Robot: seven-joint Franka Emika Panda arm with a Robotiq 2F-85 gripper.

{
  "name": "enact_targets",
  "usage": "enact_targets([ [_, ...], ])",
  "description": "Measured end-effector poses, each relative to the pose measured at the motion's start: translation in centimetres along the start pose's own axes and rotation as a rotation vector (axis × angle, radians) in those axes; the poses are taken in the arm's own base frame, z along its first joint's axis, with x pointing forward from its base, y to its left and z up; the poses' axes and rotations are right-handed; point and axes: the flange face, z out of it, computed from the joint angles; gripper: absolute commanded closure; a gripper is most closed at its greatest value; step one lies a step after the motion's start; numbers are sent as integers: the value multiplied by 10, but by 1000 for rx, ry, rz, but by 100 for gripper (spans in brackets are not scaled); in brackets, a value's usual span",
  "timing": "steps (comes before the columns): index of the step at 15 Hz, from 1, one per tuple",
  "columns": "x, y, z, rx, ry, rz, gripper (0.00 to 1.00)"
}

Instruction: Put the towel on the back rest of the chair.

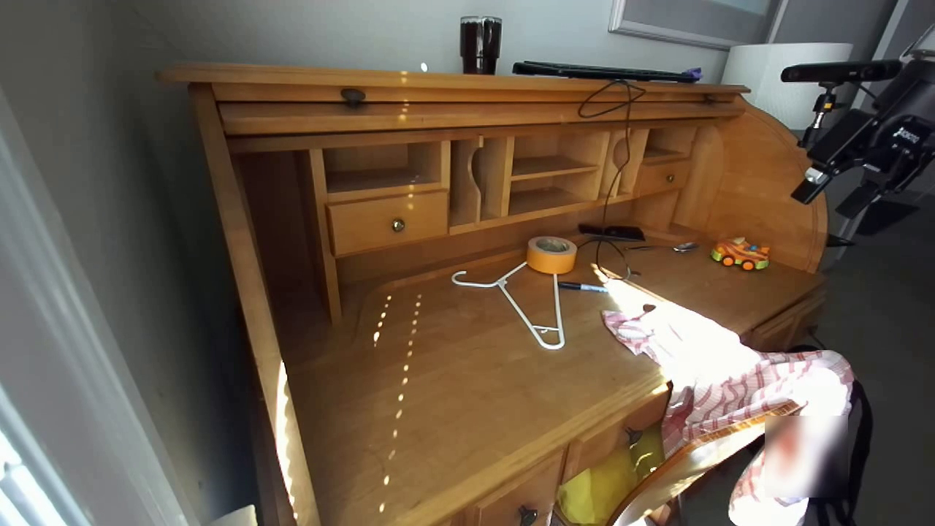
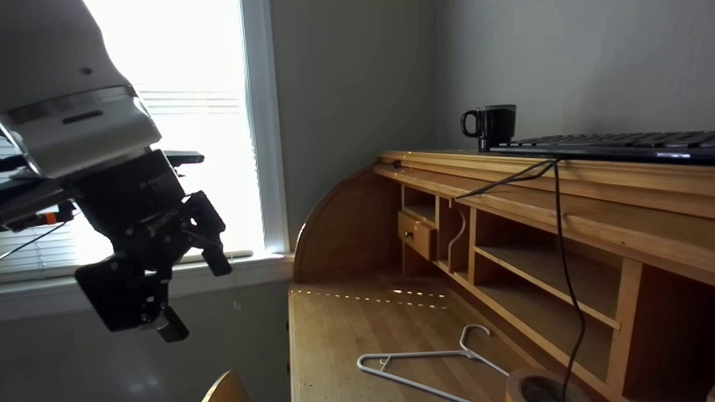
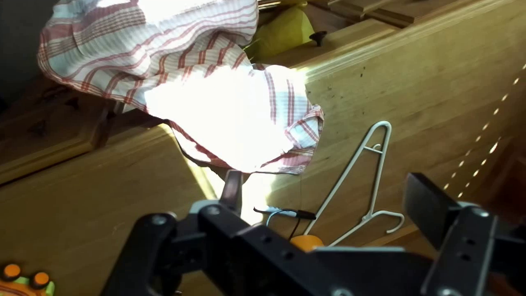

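Observation:
The white towel with red stripes [image 1: 730,394] lies partly on the desk top and stretches over the front edge to the chair. It is also in the wrist view [image 3: 197,57], partly washed out by sunlight. The chair's wooden back rest [image 1: 690,467] stands at the desk front, with towel against its far side and hanging at its right end. Its top tip shows in an exterior view [image 2: 226,388]. My gripper [image 1: 829,197] is open and empty, high above and apart from the towel. Its spread fingers show in an exterior view [image 2: 196,296] and the wrist view [image 3: 326,189].
On the desk [image 1: 453,394] are a white hanger [image 1: 529,321], orange tape roll [image 1: 551,256], marker [image 1: 582,287], toy car [image 1: 741,254] and hanging cable [image 1: 621,168]. A dark mug [image 2: 497,125] and keyboard [image 2: 614,145] sit on top. A yellow item [image 1: 603,486] is by the chair.

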Motion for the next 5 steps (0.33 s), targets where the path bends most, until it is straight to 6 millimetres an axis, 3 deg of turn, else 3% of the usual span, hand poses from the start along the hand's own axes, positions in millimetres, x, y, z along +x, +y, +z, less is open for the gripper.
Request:
enact_targets([
  [5, -7, -1, 0, 3, 8, 0, 0],
])
